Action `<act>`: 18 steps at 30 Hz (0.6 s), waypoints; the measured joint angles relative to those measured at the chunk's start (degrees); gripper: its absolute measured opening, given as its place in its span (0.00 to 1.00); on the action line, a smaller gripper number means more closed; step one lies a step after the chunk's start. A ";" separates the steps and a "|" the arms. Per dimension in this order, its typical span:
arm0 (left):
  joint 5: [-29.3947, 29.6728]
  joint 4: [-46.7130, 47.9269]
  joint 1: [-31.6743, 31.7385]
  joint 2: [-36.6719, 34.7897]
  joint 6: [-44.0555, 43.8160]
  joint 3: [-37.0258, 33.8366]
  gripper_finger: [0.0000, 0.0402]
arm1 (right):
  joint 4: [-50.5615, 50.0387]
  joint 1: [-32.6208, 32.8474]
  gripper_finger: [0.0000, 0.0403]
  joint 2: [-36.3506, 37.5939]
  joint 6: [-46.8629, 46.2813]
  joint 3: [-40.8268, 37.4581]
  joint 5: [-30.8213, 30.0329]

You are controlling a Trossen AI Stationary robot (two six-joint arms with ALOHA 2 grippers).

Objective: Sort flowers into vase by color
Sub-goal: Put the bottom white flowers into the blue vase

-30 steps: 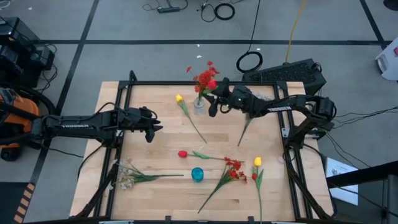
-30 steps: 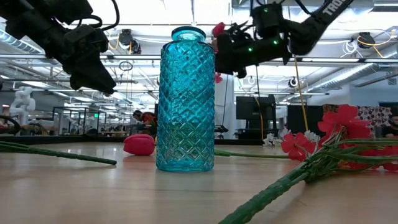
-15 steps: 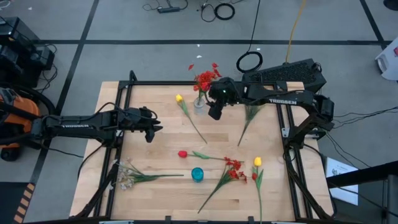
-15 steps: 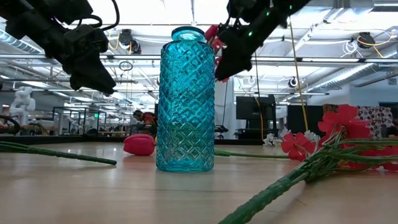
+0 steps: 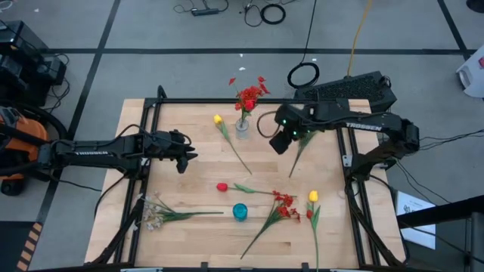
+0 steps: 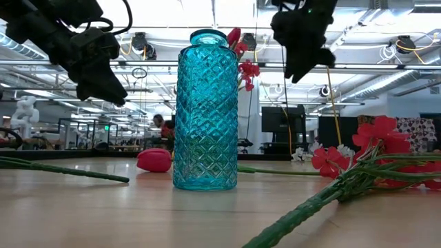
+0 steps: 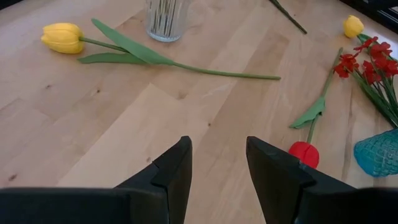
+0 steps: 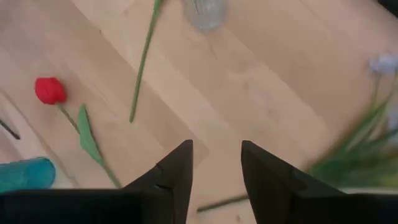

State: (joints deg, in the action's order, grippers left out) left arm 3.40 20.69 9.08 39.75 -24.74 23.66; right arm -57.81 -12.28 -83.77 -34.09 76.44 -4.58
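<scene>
The right gripper [image 5: 277, 143] had drawn back from the clear vase [image 5: 242, 127] toward its own side since the earlier frame, leaving the red flowers [image 5: 249, 96] standing in that vase. Its fingers stood parted and held nothing. The left gripper [image 5: 184, 156] hung above the table's [image 5: 189, 189] left half, fingers apart and empty. A yellow tulip [image 5: 218, 119] lay just beside the clear vase. A red tulip [image 5: 221, 187], a red spray [image 5: 283, 204], another yellow tulip [image 5: 312, 196] and a pale spray [image 5: 154, 211] lay loose near the blue vase [image 5: 240, 212]. A further stem beside the right gripper appeared pale-headed, though blurred.
</scene>
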 joint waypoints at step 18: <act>5.44 1.91 -4.65 4.59 -28.28 0.89 0.39 | 1.77 8.56 0.17 10.91 -8.79 -17.61 -4.27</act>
State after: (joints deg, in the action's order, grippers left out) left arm 8.84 22.60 4.43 44.34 -53.02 24.55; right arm -56.04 -3.71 -72.85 -42.88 58.84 -8.86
